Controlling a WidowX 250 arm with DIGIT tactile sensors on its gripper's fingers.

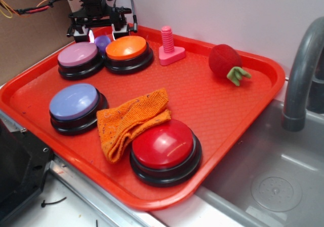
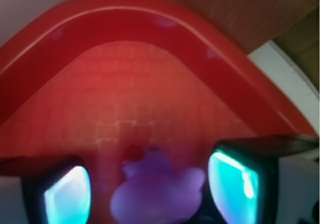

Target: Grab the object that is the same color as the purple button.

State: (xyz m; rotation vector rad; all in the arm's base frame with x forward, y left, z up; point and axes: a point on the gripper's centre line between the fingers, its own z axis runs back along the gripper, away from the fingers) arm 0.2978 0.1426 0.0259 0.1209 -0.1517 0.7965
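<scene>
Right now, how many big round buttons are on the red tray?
4. Pink-purple button back left, orange button beside it, blue-purple button front left, red button front by the orange cloth. None look hidden.

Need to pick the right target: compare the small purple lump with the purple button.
The purple lump is far smaller than the purple button. The lump is deeper violet; the button's dome is paler mauve on a black base. The lump sits between the pincer fingers; the button stands free. Both rest on the red tray.
</scene>
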